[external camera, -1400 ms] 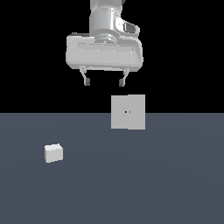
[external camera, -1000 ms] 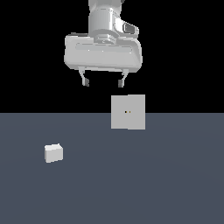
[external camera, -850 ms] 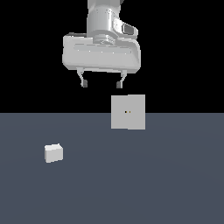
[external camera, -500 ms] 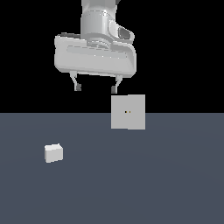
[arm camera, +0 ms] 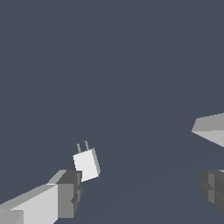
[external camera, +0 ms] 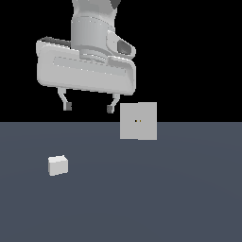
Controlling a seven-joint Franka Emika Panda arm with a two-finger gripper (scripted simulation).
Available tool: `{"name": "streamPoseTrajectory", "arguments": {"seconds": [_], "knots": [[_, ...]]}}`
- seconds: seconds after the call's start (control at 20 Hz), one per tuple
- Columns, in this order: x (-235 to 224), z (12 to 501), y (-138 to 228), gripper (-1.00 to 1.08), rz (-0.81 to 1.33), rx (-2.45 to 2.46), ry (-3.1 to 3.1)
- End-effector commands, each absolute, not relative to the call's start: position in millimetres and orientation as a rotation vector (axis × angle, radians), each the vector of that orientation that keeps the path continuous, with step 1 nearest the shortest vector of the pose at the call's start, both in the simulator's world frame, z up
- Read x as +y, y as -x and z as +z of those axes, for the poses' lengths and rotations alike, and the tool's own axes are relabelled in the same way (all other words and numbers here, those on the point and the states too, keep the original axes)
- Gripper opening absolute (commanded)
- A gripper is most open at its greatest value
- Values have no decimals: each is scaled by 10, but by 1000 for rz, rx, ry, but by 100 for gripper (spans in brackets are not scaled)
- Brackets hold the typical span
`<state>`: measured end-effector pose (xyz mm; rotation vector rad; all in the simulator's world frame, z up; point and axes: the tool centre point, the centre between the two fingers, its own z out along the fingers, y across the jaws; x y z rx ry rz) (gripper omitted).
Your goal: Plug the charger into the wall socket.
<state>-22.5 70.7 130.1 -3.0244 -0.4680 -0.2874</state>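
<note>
Overhead, jaws spread wide and holding nothing; gripper (external camera: pixel 88 107) hung high above the surface (external camera: pixel 142 203), two dark-tipped fingers (external camera: pixel 67 106) pointing down with clear air beneath them. No contact with anything. In the wrist view, same gripper (arm camera: pixel 140 192) seen from behind the fingertips (arm camera: pixel 69 194), one at each side of the frame, a wide gap between.

Out from there: one charger (external camera: pixel 57 165), a small pale block resting on the surface toward the exterior view's left, well below the jaws and apart from everything else. Open room on every side of it; no edge of the surface anywhere near. One wall socket (external camera: pixel 138 121), a flat pale square standing upright toward the exterior view's right of the gripper, two tiny dark holes near its middle, its lower part against the surface and its upper part against the black backdrop. Well apart from the charger, bare surface between them.

Only in the wrist view: charger (arm camera: pixel 86 164) with two thin prongs standing out from one face, lying just beside one fingertip in the picture. Socket's upright face and holes plain only in the exterior view; a pale wedge (arm camera: pixel 210 128) at the wrist picture's margin, identity unclear.
</note>
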Motion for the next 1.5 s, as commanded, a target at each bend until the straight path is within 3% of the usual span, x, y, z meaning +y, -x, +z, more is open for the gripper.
{"name": "streamPoseTrajectory", "arguments": {"seconds": [0.0,0.75,1.45], "knots": [[782,1218,272,100,-332,-527,3003],[1184,758,509,100,-555,-827,2855],[1275,621,566,100,-602,-897,2812]]}}
